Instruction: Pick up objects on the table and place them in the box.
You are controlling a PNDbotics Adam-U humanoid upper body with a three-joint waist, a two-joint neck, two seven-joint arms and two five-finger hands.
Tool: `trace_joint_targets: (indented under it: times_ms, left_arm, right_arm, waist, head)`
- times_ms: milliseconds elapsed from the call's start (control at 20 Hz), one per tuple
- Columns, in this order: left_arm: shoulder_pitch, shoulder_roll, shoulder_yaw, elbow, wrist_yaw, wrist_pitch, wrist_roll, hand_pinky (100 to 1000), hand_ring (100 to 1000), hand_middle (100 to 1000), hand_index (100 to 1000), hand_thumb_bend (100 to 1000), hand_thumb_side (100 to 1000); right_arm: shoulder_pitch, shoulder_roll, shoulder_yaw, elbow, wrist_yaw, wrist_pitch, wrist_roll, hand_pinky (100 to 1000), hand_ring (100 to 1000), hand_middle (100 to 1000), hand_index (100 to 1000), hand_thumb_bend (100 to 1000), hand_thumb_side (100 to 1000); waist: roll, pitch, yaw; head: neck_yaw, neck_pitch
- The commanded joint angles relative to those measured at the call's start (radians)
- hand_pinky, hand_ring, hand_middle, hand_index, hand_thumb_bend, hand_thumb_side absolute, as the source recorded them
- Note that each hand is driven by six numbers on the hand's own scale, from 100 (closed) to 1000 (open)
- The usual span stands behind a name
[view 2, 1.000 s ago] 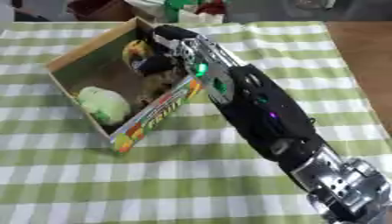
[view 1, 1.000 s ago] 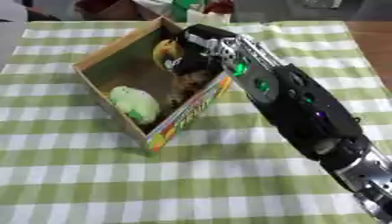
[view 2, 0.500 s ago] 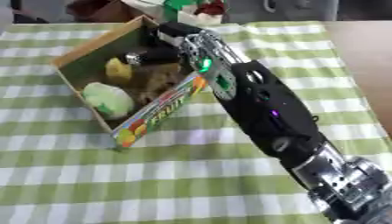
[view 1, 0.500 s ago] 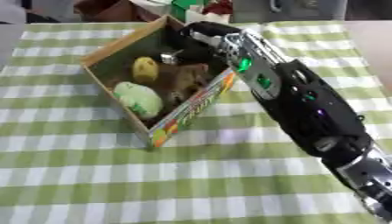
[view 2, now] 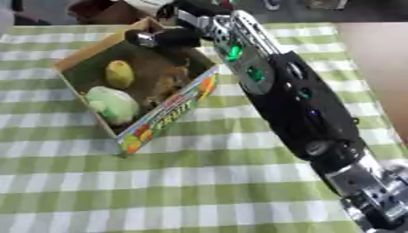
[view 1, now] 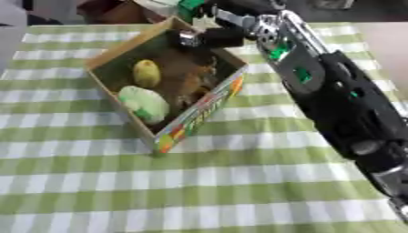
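Note:
A cardboard box with a colourful printed front wall lies askew on the green checked cloth. Inside lie a yellow rounded object, a pale green object and a brown object. My right arm reaches from the lower right up to the box's far corner. There my right hand hovers over the rim, its fingers stretched towards the left and holding nothing. My left hand does not show in either view.
Dark and green items stand beyond the table's far edge behind the box. Bare wooden tabletop shows to the right of the cloth. My black forearm crosses the cloth's right half.
My right hand has let go of the yellow object, which now lies in the box, and has drawn back up to the box's far corner.

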Motion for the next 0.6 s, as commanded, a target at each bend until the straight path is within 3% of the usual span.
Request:
trace_joint_targets:
  times_ms: [50, 400, 600]
  left_arm:
    - [-0.002, 0.012, 0.016, -0.018, -0.001, 0.001, 0.008, 551, 619, 648, 811, 100, 1000]
    - [0.008, 0.017, 0.029, -0.018, -0.003, -0.002, 0.035, 547, 615, 643, 806, 100, 1000]
    - [0.009, 0.016, 0.035, -0.018, 0.0, -0.012, 0.064, 543, 611, 641, 807, 100, 1000]
  right_arm:
    - [-0.003, -0.071, -0.073, -0.089, -0.052, -0.031, -0.04, 849, 877, 767, 859, 100, 1000]
    - [0.117, -0.197, -0.231, -0.247, -0.149, -0.1, -0.137, 830, 842, 742, 837, 100, 1000]
    - [0.21, -0.236, -0.326, -0.342, -0.208, -0.11, -0.196, 833, 837, 748, 850, 100, 1000]
  waist:
    - [0.003, -0.029, -0.004]
    - [0.007, -0.033, -0.018]
    - [0.007, -0.035, -0.029]
  head:
    - [0.01, 0.005]
    - [0.025, 0.009]
    - [0.032, 0.021]
